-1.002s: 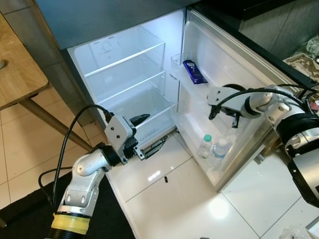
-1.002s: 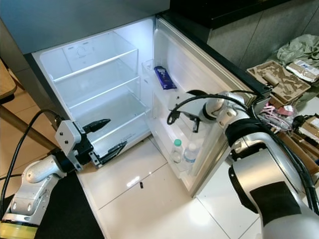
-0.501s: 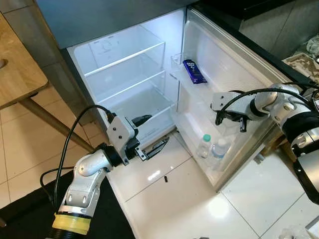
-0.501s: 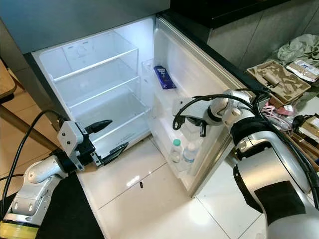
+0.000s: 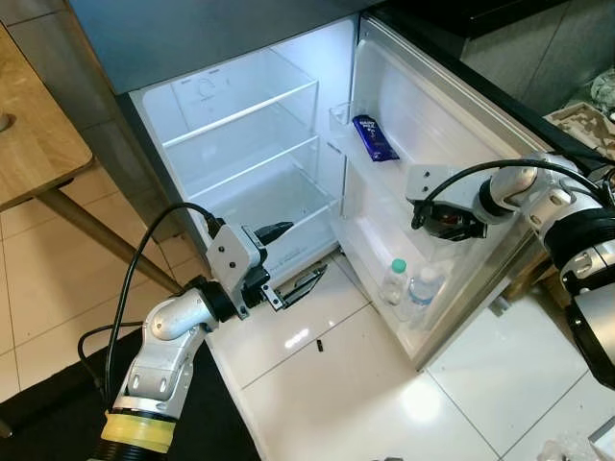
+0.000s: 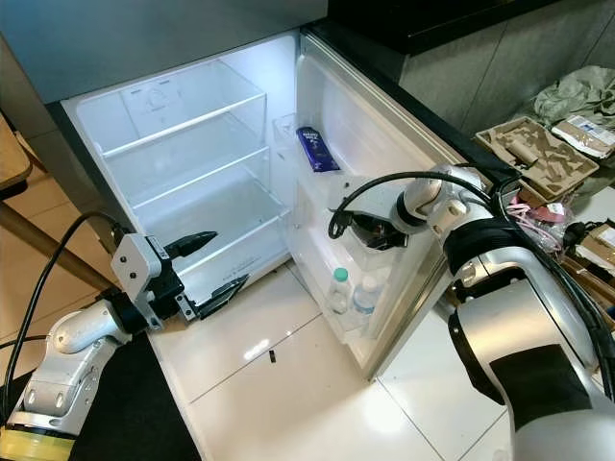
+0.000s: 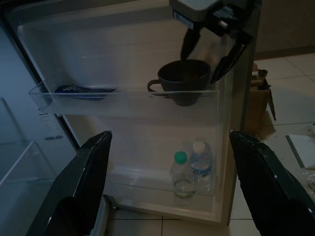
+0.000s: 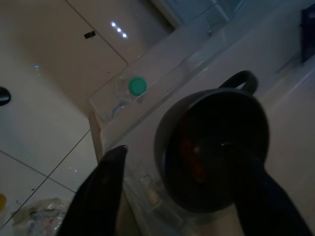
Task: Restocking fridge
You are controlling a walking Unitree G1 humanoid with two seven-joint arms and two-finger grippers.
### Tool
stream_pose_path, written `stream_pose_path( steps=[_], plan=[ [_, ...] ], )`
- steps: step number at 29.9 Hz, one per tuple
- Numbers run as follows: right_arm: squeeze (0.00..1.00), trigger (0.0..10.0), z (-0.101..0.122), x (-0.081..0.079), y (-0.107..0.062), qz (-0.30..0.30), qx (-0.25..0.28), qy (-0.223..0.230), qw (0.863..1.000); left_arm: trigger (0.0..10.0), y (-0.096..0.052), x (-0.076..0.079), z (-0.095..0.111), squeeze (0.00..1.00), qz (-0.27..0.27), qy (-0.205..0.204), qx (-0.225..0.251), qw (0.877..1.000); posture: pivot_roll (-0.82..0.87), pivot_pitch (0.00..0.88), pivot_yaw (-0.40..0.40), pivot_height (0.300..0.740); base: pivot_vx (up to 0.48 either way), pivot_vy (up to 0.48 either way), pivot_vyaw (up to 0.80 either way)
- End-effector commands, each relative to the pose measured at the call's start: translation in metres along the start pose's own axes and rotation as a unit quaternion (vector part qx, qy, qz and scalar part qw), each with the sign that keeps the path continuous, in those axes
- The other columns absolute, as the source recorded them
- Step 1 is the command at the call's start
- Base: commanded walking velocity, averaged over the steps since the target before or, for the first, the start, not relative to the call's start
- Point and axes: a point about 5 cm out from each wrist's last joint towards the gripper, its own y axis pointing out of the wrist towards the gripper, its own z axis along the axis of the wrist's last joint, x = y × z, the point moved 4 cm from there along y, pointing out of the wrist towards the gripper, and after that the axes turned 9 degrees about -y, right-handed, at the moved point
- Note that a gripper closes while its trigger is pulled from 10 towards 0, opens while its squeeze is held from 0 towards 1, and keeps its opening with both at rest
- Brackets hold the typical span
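Note:
The fridge (image 5: 240, 115) stands open, its shelves bare and its door (image 5: 452, 115) swung to the right. On the door's top shelf sits a dark mug (image 7: 182, 81), upright. My right gripper (image 7: 199, 66) hangs open just over the mug, one finger on each side of its rim; the right wrist view looks down into the mug (image 8: 211, 147). Low in front of the fridge's bottom shelf my left gripper (image 5: 306, 247) is open and holds nothing. Two water bottles (image 5: 394, 280) stand in the door's lowest shelf. A blue packet (image 5: 373, 137) lies on the top one.
A wooden table (image 5: 29, 144) stands to the left of the fridge. Cardboard trays and packets (image 6: 528, 144) are piled at the far right. A black mat (image 5: 58, 403) lies under my left arm. A small dark scrap (image 5: 320, 346) lies on the white tiles.
My right gripper shifted slightly along the door shelf and turned at the wrist, and the dark mug now shows under it. The left arm has barely moved.

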Motion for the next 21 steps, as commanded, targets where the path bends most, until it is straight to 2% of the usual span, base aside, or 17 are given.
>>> stream_pose_path(
  steps=[1,3,4,8,9,10,13,14,15,17,18,19,20,21],
  plan=[
    [0.64,10.0,0.009,0.009,-0.005,-0.017,0.019,-0.005,1.0,10.0,-0.002,0.002,-0.004,0.0,-0.007,0.002,-0.01,1.0,-0.08,0.196,0.012,0.74,0.0,0.0,0.0],
    [0.64,10.0,0.01,0.012,-0.007,-0.023,0.022,-0.006,0.999,10.0,-0.002,0.002,-0.004,0.0,-0.008,0.002,-0.01,1.0,-0.08,0.196,0.012,0.74,0.0,0.0,0.0],
    [0.0,10.0,0.014,0.016,-0.012,-0.029,0.036,-0.013,0.999,10.0,-0.001,0.002,-0.004,0.0,-0.008,0.003,-0.009,1.0,-0.08,0.192,0.014,0.74,0.0,0.0,0.0],
    [0.0,10.0,0.044,0.026,-0.037,-0.014,0.146,-0.031,0.989,10.0,0.001,0.0,-0.004,0.0,-0.006,0.004,-0.007,1.0,-0.09,0.178,0.013,0.74,0.0,0.0,0.0],
    [0.0,10.0,0.044,0.026,-0.037,-0.014,0.146,-0.031,0.989,10.0,0.001,0.0,-0.004,0.0,-0.006,0.004,-0.007,1.0,-0.09,0.178,0.013,0.74,0.0,0.0,0.0],
    [0.0,10.0,0.057,0.025,-0.05,0.001,0.205,-0.05,0.978,10.0,0.001,-0.001,-0.003,0.0,-0.003,0.005,-0.004,1.0,-0.09,0.174,0.013,0.74,0.0,0.0,0.0],
    [0.0,10.0,0.062,0.022,-0.055,0.01,0.231,-0.05,0.972,10.0,0.002,-0.002,-0.003,0.0,-0.001,0.006,-0.003,1.0,-0.08,0.165,0.01,0.74,0.0,0.0,0.0],
    [0.0,10.0,0.069,0.015,-0.064,0.022,0.275,-0.061,0.959,10.0,0.002,-0.004,-0.003,0.0,0.003,0.007,-0.001,1.0,-0.09,0.16,0.01,0.74,0.0,0.0,0.0],
    [0.0,10.0,0.069,0.015,-0.064,0.022,0.275,-0.061,0.959,10.0,0.002,-0.004,-0.003,0.0,0.003,0.007,-0.001,1.0,-0.09,0.16,0.01,0.74,0.0,0.0,0.0],
    [0.0,10.0,0.078,-0.01,-0.079,0.05,0.376,-0.062,0.923,10.0,0.004,-0.007,-0.003,0.0,0.015,0.009,0.004,1.0,-0.08,0.127,0.001,0.74,0.0,0.0,0.0],
    [0.0,10.0,0.078,-0.01,-0.079,0.05,0.376,-0.062,0.923,10.0,0.004,-0.007,-0.003,0.0,0.015,0.009,0.004,1.0,-0.08,0.127,0.001,0.74,0.0,0.0,0.0],
    [0.0,10.0,0.079,-0.029,-0.082,0.073,0.422,-0.044,0.903,10.0,0.006,-0.008,-0.003,0.0,0.02,0.007,0.009,1.0,-0.08,0.113,0.004,0.74,0.0,0.0,0.0],
    [0.0,10.0,0.079,-0.029,-0.082,0.073,0.422,-0.044,0.903,10.0,0.006,-0.008,-0.003,0.0,0.02,0.007,0.009,1.0,-0.08,0.113,0.004,0.74,0.0,0.0,0.0],
    [0.0,10.0,0.074,-0.054,-0.078,0.095,0.463,0.002,0.881,10.0,0.007,-0.008,-0.005,0.0,0.027,0.002,0.012,1.0,-0.08,0.099,0.007,0.74,0.0,0.0,0.0]
  ],
)
